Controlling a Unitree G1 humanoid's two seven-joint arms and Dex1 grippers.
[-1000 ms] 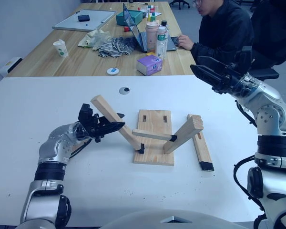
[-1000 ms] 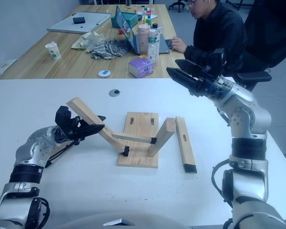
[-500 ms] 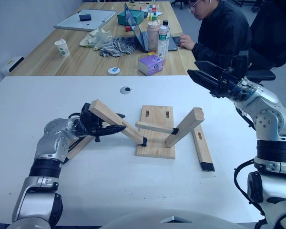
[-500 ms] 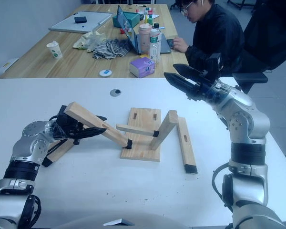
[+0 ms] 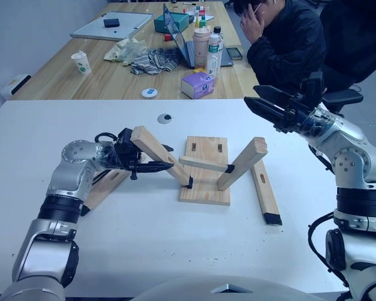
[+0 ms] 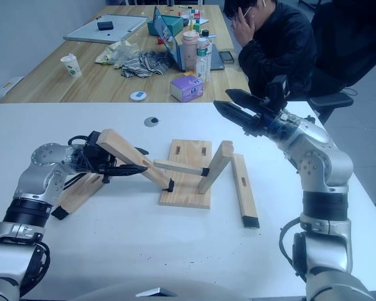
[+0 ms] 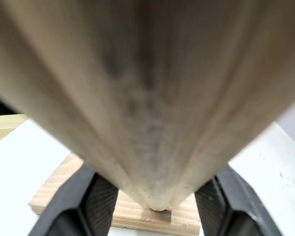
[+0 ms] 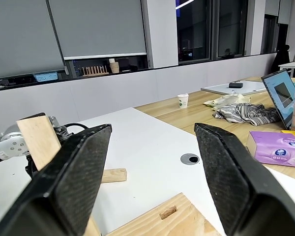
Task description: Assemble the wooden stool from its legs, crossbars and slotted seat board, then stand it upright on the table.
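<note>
Here, left claw (image 5: 160, 157) clamping tilted leg (image 5: 178, 173)

Wooden desk (image 5: 56, 78), rear of room, with sundry items.
Holds: paper cup (image 5: 80, 63), striped cloth (image 5: 153, 61), open laptop (image 5: 175, 28), pink bottle (image 5: 200, 45) beside it, purple tissue box (image 5: 197, 84) near the front edge, white disc (image 5: 148, 93), whiteboard (image 5: 128, 25) at the far end.

Left pincer (image 5: 165, 158) grips a tilted stool leg (image 5: 150, 143).
</note>
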